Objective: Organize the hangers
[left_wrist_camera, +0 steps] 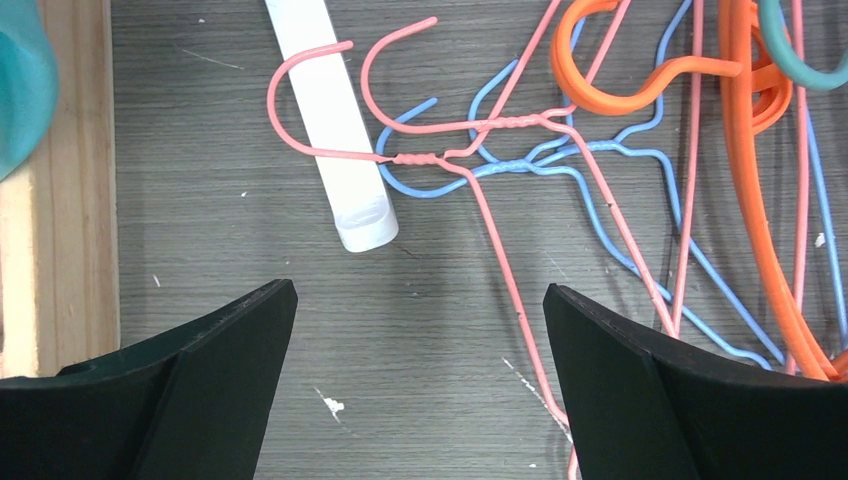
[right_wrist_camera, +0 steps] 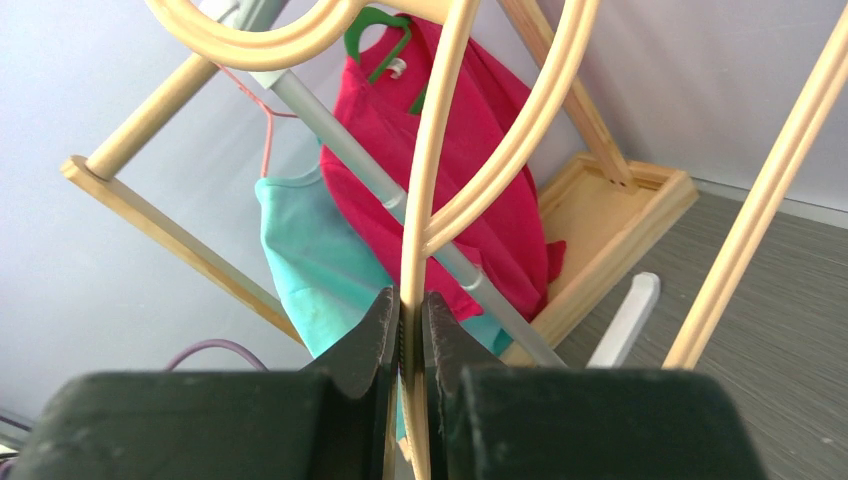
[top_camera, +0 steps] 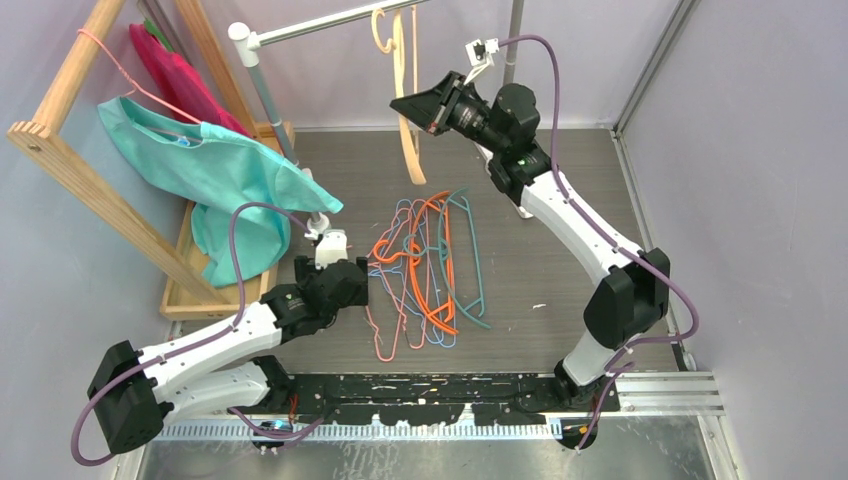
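**Hangers.** The cream hanger (top_camera: 409, 135) hangs upright at the far side of the table (top_camera: 570, 190), with its hook up at the rail (top_camera: 320, 22). Whether the hook bears on the rail cannot be told. The other hangers lie in a loose pile (top_camera: 430, 265) on the table centre, overlapping one another:
- pink hangers (left_wrist_camera: 505, 290) – thin wire, on the left of the pile, with two hooks pointing towards the white bar (left_wrist_camera: 335, 140); one hook lies across it.
- blue hangers (left_wrist_camera: 625, 225) – thin wire, crossed under and through the pink ones.
- orange hangers (left_wrist_camera: 745, 160) – thicker, in the middle of the pile.
- teal hanger (top_camera: 472, 262) – on the right edge of the pile.

**Right gripper** (right_wrist_camera: 409, 305). It is raised beside the rail. The jaws are clenched on a thin upright rod of the cream hanger (right_wrist_camera: 432, 190), below the point where its curved members meet.

**Left gripper** (left_wrist_camera: 418, 292). It is held low over the table at the left edge of the pile. The jaws are spread wide with nothing between them but bare table. One pink wire runs down close beside one finger (left_wrist_camera: 640, 390); contact cannot be told.

**Surroundings.** A wooden rack (top_camera: 75, 175) stands at the far left, over a wooden tray (top_camera: 185, 290). A teal shirt (top_camera: 235, 170) and a red garment (top_camera: 180, 75) hang on the rack. The white bar lies flat on the table, just beside the tray.
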